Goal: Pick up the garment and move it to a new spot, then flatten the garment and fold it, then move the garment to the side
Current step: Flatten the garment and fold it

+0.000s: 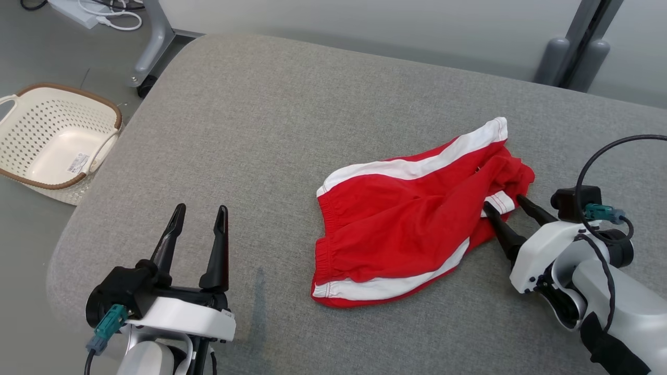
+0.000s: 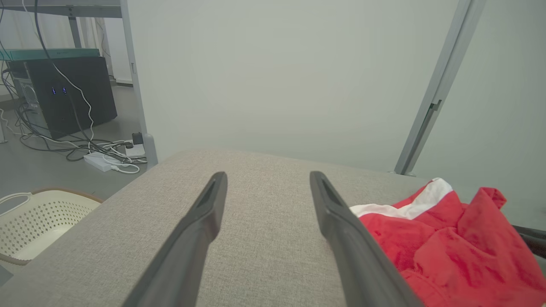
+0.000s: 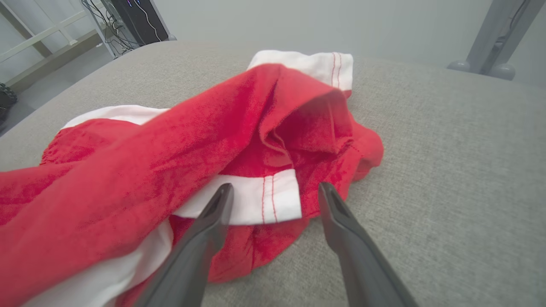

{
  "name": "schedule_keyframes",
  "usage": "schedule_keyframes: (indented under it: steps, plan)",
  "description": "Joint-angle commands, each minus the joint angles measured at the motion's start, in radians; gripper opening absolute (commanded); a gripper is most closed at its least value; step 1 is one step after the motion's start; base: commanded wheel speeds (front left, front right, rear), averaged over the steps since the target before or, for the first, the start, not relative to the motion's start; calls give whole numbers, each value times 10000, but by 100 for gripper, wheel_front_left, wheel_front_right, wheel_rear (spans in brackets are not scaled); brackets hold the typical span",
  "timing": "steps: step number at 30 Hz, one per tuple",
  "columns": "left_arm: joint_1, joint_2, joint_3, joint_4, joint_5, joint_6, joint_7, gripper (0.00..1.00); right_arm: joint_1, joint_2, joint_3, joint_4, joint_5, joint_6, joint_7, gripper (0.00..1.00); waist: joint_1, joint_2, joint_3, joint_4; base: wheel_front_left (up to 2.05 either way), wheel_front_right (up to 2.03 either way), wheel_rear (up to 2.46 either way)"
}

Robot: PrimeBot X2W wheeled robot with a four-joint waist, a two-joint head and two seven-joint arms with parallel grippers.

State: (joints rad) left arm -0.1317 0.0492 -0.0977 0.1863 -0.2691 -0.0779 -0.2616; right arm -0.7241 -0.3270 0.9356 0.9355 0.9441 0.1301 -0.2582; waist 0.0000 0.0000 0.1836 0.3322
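Both claws gape empty: left claw [image 1: 201,208] lower left, right claw [image 1: 504,202] at the red garment [image 1: 406,224] hem, centre-right on the grey fabric tabletop [image 1: 260,130]; cream basket [image 1: 31,135] on grey floor [image 1: 26,260], left.

Left pincer [image 1: 201,208]: both dark fingers spread wide, gripping nothing, pointing up the head view with a slight lean to the right.
Left wrist [image 1: 182,317]: white housing low at the left of the head view, with a teal connector [image 1: 107,324] at its side.
Right pincer [image 1: 503,202]: fingers parted wide, not closed on anything, aimed up and to the left.
Right forearm [image 1: 625,307]: pale shell reaching in from the lower right corner, with a black cable [image 1: 586,166] looping above the wrist.
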Motion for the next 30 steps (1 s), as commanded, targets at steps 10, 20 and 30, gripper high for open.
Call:
schedule_keyframes:
  steps: [10,20,30]
  plan:
    - [-232,30,64,14,-32,40,-26,100,-381,-122,992,685,1319,15,553,37,0,0,244,305,0,0,0]
    - [-142,31,133,66,73,57,-26,100,-729,-445,1717,539,2051,10,592,0,0,0,9,133,0,0,0]
    - [182,31,281,143,149,47,-26,100,-824,-1218,2311,-465,3008,10,2039,0,0,0,-444,-272,0,0,0]
